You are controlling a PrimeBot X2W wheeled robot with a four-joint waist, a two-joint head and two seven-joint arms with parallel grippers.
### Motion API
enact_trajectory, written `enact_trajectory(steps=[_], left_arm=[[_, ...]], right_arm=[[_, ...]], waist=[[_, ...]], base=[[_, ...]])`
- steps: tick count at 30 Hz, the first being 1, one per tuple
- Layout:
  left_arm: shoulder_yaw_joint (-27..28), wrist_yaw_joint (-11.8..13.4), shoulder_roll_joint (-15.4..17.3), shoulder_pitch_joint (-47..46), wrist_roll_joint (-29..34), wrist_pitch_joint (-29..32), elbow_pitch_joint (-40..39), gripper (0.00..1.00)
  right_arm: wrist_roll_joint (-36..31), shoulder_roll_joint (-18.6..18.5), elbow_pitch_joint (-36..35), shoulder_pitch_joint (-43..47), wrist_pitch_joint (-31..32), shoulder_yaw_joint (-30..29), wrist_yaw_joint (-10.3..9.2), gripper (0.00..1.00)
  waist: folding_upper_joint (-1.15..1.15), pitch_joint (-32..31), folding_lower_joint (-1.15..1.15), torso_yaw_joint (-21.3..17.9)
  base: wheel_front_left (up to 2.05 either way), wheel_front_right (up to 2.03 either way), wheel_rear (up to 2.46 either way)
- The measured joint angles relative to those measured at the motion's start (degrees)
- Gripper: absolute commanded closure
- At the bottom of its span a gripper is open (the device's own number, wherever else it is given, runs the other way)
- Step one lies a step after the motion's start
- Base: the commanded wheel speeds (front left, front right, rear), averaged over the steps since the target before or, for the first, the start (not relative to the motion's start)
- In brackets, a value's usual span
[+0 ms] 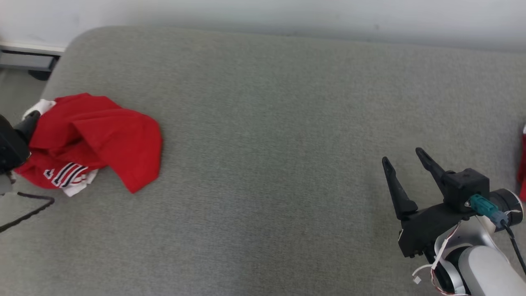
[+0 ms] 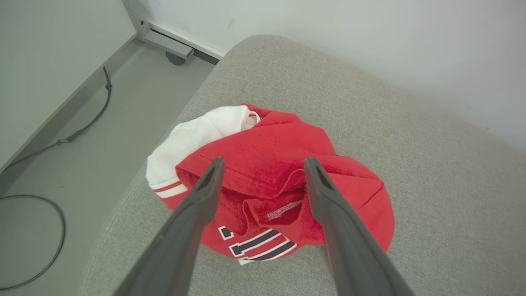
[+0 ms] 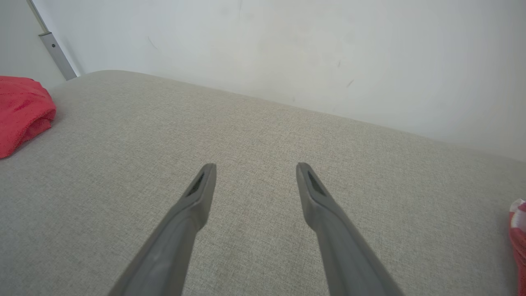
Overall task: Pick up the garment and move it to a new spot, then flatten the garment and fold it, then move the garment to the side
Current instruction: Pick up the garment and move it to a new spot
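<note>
While the left gripper (image 2: 264, 164) hangs with fingers spread wide over the crumpled red garment (image 1: 94, 139) at the left end of the cushion (image 1: 267, 123), the right gripper (image 1: 402, 156) sits splayed, empty, well apart.

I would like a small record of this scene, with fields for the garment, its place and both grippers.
garment: red garment, crumpled, white parts, striped print
place: near the left edge of the grey surface
left gripper: open, fingers astride the garment, not closed on it
right gripper: open, over bare surface, holding nothing
other: red cloth at the right edge
</note>
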Motion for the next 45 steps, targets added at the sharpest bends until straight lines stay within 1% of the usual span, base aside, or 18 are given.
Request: enact_trajectory(steps=[2,4,8,16,17,18,19,20,26,29,32,33,35,36,38,39,43,45], left_arm=[[-0.9,0.0,0.0,-0.4,-1.3,1.6,1.4,0.0],[-2.7,0.0,0.2,-0.7,-1.3,3.4,2.7,0.0],[-4.8,0.0,0.4,-1.1,-1.4,6.3,5.0,0.0],[-7.5,0.0,0.2,-3.5,-1.5,10.1,8.7,0.0],[-8.3,0.0,0.0,-3.6,-1.5,10.3,8.6,0.2],[-8.4,0.0,-0.1,-3.6,-1.5,10.3,8.8,0.55],[-8.8,0.0,-0.2,-3.7,-1.5,10.4,8.9,0.65],[-9.5,0.0,-0.1,-3.8,-1.5,10.7,9.1,1.0],[-11.9,0.0,0.1,-5.9,-2.5,10.0,8.0,1.0],[-12.4,0.0,-0.3,-8.0,-4.4,6.9,4.7,1.0],[-13.6,0.0,-1.5,-9.9,-6.6,3.4,0.7,1.0],[-13.6,0.0,-1.5,-9.9,-6.6,3.4,0.7,1.0],[-14.2,0.0,-2.7,-10.4,-7.8,0.7,-1.7,1.0],[-15.0,0.0,-3.1,-10.4,-9.1,-0.2,-3.1,1.0],[-17.3,0.0,-3.1,-10.3,-9.5,-2.7,-6.1,1.0],[-18.7,0.0,-3.1,-10.2,-11.0,-4.6,-9.2,1.0],[-21.9,0.0,-3.4,-9.0,-14.8,-7.2,-14.8,1.0],[-25.7,0.0,-2.0,-6.8,-16.3,-8.3,-17.7,1.0]], right_arm=[[-0.2,-0.2,-0.3,-0.6,0.5,-0.3,-0.02,0.0],[-0.5,-0.3,-0.9,-0.8,1.0,-0.5,-0.44,0.0],[-0.7,-0.3,-2.0,-1.0,1.7,-0.9,-0.45,0.0],[-1.5,-0.4,-3.3,-1.9,3.0,-1.5,-0.52,0.0],[-1.6,-0.4,-3.3,-1.9,3.3,-1.6,-0.52,0.0],[-1.7,-0.4,-3.3,-1.9,3.4,-1.6,-0.52,0.0],[-2.0,-0.3,-3.3,-1.9,3.5,-1.7,-0.52,0.0],[-2.1,-0.3,-3.2,-2.0,3.5,-1.8,-0.53,0.0],[-2.2,-0.3,-2.9,-2.1,3.9,-2.3,-0.69,0.0],[-2.2,0.5,-1.7,-2.6,3.8,-2.3,-0.69,0.0],[-2.1,1.0,-1.2,-2.9,3.3,-2.5,-0.7,0.0],[-2.1,1.0,-1.2,-2.9,3.3,-2.5,-0.7,0.0],[-1.9,1.4,-0.2,-2.9,2.7,-2.7,-0.91,0.0],[-1.7,1.7,0.3,-2.9,2.5,-2.7,-0.93,0.0],[-1.0,2.1,1.0,-2.9,1.9,-2.9,-0.93,0.0],[-0.4,2.4,2.0,-2.8,1.5,-3.2,-0.93,0.0],[0.3,2.8,3.1,-1.6,0.4,-3.7,-0.93,0.0],[1.2,3.0,4.1,-0.1,-0.3,-4.0,-0.92,0.0]], waist=[[0.0,1.3,0.0,-1.1],[0.0,2.5,0.0,-2.0],[0.0,4.9,0.0,-3.5],[0.0,8.4,0.0,-4.9],[0.0,8.6,0.0,-5.0],[0.0,8.8,0.0,-5.0],[0.0,8.9,0.0,-5.0],[0.0,8.9,0.0,-5.0],[-0.01,8.2,-0.01,-4.5],[-0.01,7.5,-0.01,-4.3],[-0.01,6.5,-0.01,-4.3],[-0.01,6.5,-0.01,-4.3],[-0.01,5.7,-0.01,-4.2],[-0.01,5.3,-0.01,-4.2],[-0.01,4.3,-0.01,-4.3],[-0.01,3.2,-0.02,-4.4],[-0.01,1.0,-0.02,-4.8],[-0.01,-1.3,-0.02,-5.6]], base=[[0.0,0.0,0.0],[0.0,0.0,0.0],[0.0,0.0,0.0],[0.0,0.0,0.0],[0.0,0.0,0.0],[0.0,0.0,0.0],[0.0,0.0,0.0],[0.0,0.0,0.0],[0.0,0.0,0.0],[0.0,0.0,0.0],[0.0,0.0,0.0],[0.0,0.0,0.0],[0.0,0.0,0.0],[0.0,0.0,0.0],[0.0,0.0,0.0],[0.0,0.0,0.0],[0.0,0.0,0.0],[0.0,0.0,0.0]])
